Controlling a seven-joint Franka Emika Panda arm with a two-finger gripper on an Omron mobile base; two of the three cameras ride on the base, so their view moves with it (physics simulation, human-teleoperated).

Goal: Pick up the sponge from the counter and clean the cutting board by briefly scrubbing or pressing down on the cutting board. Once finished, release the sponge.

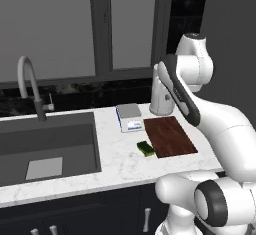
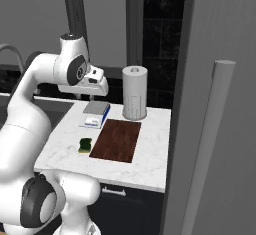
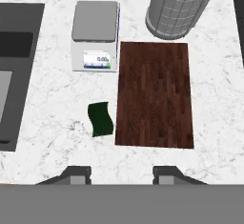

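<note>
Counter [image 3: 57, 108]: sponge [image 3: 100, 118] unheld, fingertips [image 3: 76, 174] in view.

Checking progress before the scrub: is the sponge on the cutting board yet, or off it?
Off it. The sponge lies flat on the marble counter, beside the cutting board's near-left corner.

The cutting board [image 3: 155, 94] looks like dark reddish-brown wood with visible lengthwise grain and a matt face; the counter [image 3: 52, 104] under it is white marble with faint grey veining, smooth; the sponge [image 3: 100, 118], just beside the board's left edge, shows a dark green, rough-looking scrub layer; the kitchen scale [image 3: 95, 35] beyond it has a matt grey platform and a white plastic-looking body.
</note>
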